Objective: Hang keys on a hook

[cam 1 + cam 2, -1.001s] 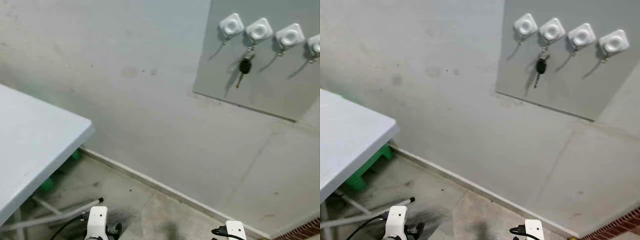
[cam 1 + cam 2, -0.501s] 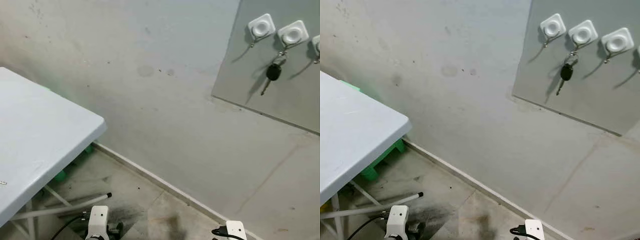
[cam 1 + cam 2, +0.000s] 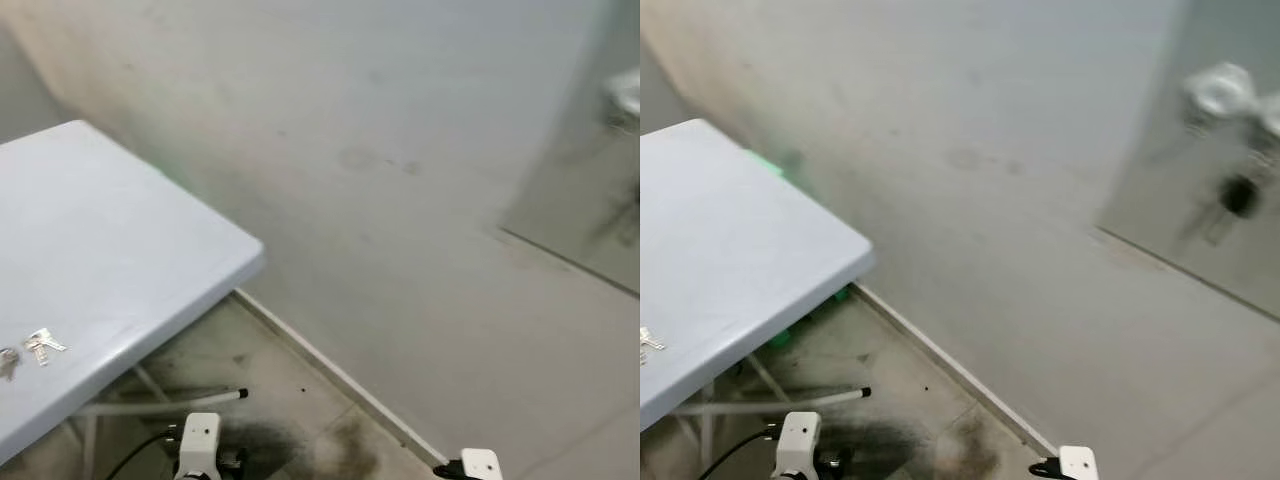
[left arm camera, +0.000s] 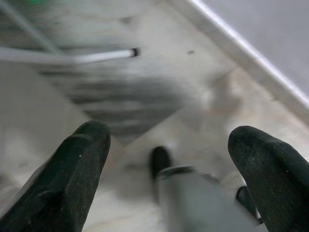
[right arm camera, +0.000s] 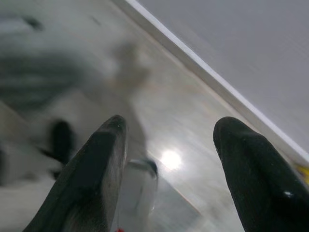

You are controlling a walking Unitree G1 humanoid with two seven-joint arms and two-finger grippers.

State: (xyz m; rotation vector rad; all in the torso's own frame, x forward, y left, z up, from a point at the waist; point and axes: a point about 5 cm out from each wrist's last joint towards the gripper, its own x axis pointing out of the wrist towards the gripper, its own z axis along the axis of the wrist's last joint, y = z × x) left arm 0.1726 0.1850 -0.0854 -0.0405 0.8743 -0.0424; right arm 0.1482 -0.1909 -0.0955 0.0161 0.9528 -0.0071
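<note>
A small bunch of silver keys (image 3: 38,345) lies flat on the white table (image 3: 120,250), near its front edge at the robot's left, where it waits to be picked up. Across the room, a grey board (image 3: 1200,200) is fixed flat on the wall (image 3: 380,130) and carries white square hooks (image 3: 1218,90); one of them already bears a black-headed key (image 3: 1237,195), hanging straight down by its ring, so the others are likely the free places for the bunch. The head views are blurred, so finer detail of the hooks cannot be made out. Both arms hang low and empty, which suits a robot that is on the move and has nothing to carry. The left hand (image 4: 169,159) points down at the tiled floor (image 4: 203,87) with its black fingers (image 4: 77,164) spread wide and nothing between them; the right hand (image 5: 166,159) hangs likewise, released and empty, above the floor near the white skirting (image 5: 203,63). Judging by this, the fetching step is not yet begun: the keys and hooks stand well apart.
</note>
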